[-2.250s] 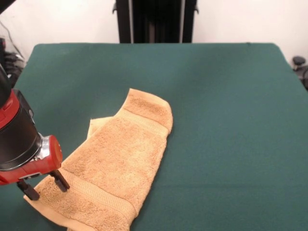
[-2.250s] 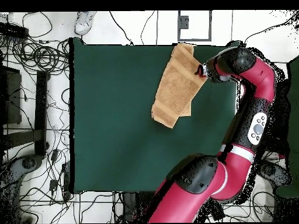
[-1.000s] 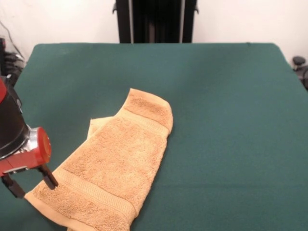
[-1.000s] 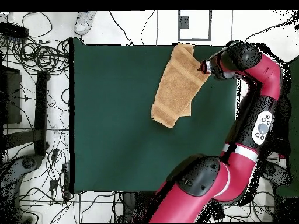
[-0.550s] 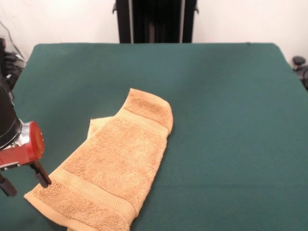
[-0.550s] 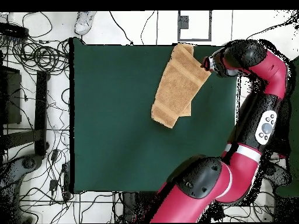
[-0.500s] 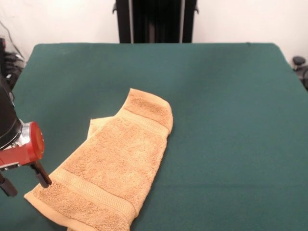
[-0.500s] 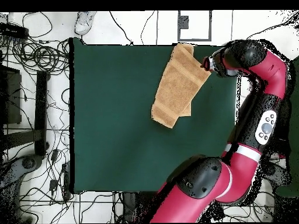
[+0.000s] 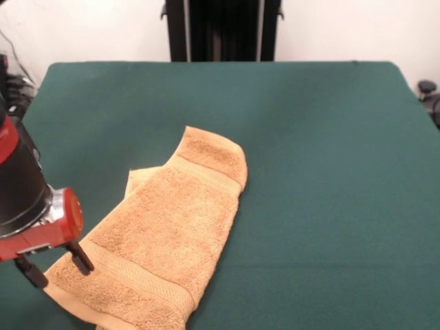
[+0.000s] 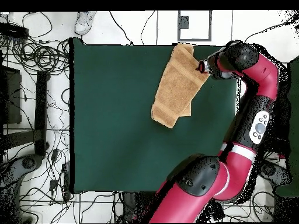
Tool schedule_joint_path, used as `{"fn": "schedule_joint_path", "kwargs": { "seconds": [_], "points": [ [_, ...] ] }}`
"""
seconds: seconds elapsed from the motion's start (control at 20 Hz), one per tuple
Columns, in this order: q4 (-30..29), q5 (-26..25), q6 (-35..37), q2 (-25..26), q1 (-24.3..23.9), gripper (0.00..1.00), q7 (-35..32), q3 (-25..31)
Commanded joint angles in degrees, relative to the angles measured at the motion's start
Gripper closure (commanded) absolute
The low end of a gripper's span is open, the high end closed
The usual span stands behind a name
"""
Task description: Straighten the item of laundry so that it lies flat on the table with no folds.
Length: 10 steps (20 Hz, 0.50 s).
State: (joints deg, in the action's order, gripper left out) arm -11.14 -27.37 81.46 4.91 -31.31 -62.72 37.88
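**Hand spread at the towel's corner, nothing pinched yet**

The hand [image 9: 53, 265] sits at about 8 o'clock in the front view, its two black fingers [image 9: 80, 256] spread apart; one tip is over the towel's [image 9: 168, 237] corner, the other just off its edge over the green tabletop [image 9: 323, 172]; whether either tip touches the cloth I cannot tell; no cloth is gripped between them.

The towel lies folded over itself, running from the 7 o'clock corner of the front view up toward the centre; a narrower under-layer peeks out along its 10 o'clock side, and the far end curls over near the middle of the tabletop; overhead, the towel [image 10: 177, 84] lies at about 1 o'clock, its end reaching the tabletop's edge there, with the hand [image 10: 202, 67] at its 3 o'clock side.

Risks, as I judge them: the fingers could close on only the top layer, or on both layers at once, so a pull drags the fold along instead of opening it; the corner lies near the tabletop's edge, so a pull outward could slide the towel off; a shallow pinch on thick terry may slip.
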Motion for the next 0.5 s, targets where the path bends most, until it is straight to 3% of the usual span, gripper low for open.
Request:
{"fn": "schedule_joint_path", "kwargs": {
  "seconds": [0.05, 0.5],
  "points": [
    [-4.9, -2.8, 0.4, 4.0, 1.2, 0.00, 3.6, 7.9],
    [-5.4, -2.9, -0.6, 4.5, 1.0, 0.00, 3.6, 8.8]
  ]
}}
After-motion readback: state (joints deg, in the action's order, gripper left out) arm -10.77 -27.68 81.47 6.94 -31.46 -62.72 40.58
